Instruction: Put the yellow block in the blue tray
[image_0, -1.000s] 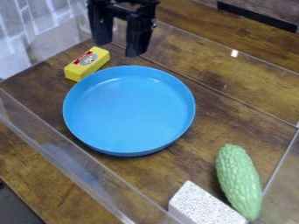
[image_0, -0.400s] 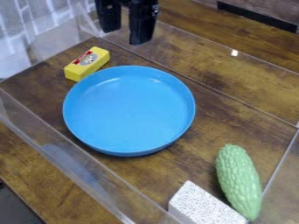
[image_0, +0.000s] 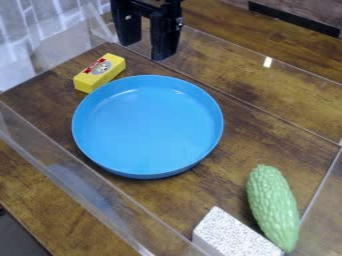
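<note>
Up top, gripper (image_0: 144, 44) spread wide, empty, yellow block (image_0: 99, 72) (label up) lying diagonally, just beside blue tray (image_0: 96, 148).

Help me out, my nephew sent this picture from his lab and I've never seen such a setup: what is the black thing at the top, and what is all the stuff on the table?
The black thing is the end of a robot arm, its tool, a pair of fingers that pinch things. It hangs pointing down, fingers apart, and it holds nothing. There is one picture, taken by a camera that looks down at the table from one side. The table is dark wood with clear plastic walls around it. In the middle lies a big round blue tray, with nothing in it. Beside it, at upper left, lies a small yellow block with a red-and-white label. The arm is meant to put that block in the tray; this is not yet done. At lower right lie a green vegetable-like thing and a white speckled sponge.
</note>
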